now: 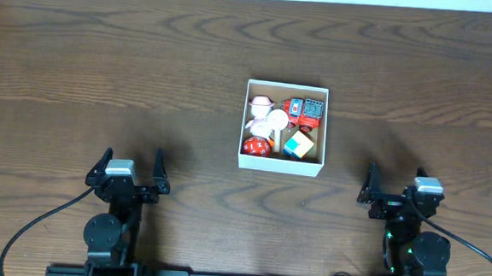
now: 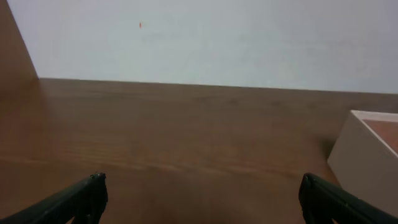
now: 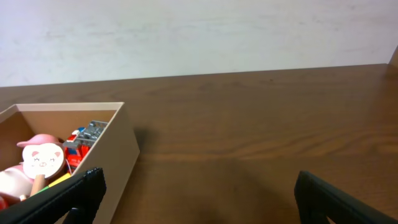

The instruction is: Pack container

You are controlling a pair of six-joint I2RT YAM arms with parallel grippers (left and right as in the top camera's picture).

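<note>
The shallow square cardboard box (image 1: pixel 281 165), white outside and brown inside, sits on the dark wooden table (image 1: pixel 105 61) a little right of the middle. It is farther out than both of my tools and nearer my right one. From my left wrist I see only its white corner (image 2: pixel 360 155) at the right edge. From my right wrist its near wall (image 3: pixel 115 158) is at the left.

My left gripper (image 1: pixel 131 163) (image 2: pixel 202 190) is spread wide and holds nothing. My right gripper (image 1: pixel 400 186) (image 3: pixel 200 186) is also wide and empty. Both rest at the near edge, well apart from the box.

Inside the box lie a pink-and-white pig-faced toy (image 1: pixel 273 120) (image 3: pixel 40 158), a red dotted ball (image 1: pixel 255 145), a multi-coloured cube (image 1: pixel 298 144) and a red-and-grey brick-built vehicle (image 1: pixel 306 113).

I judge the box to be light even when loaded, since the toys are small. Its thin walls will probably bow if I squeeze mid-span, and the smooth white face may slip. On this wood it should slide at a nudge rather than stay put.

I would pinch one wall over the rim, with one finger inside and one outside, close to a corner where the card is stiffest. The near right corner looks freest of toys. The cube and the ball crowd the near wall. I would keep the box level, because a one-sided lift may twist it.
</note>
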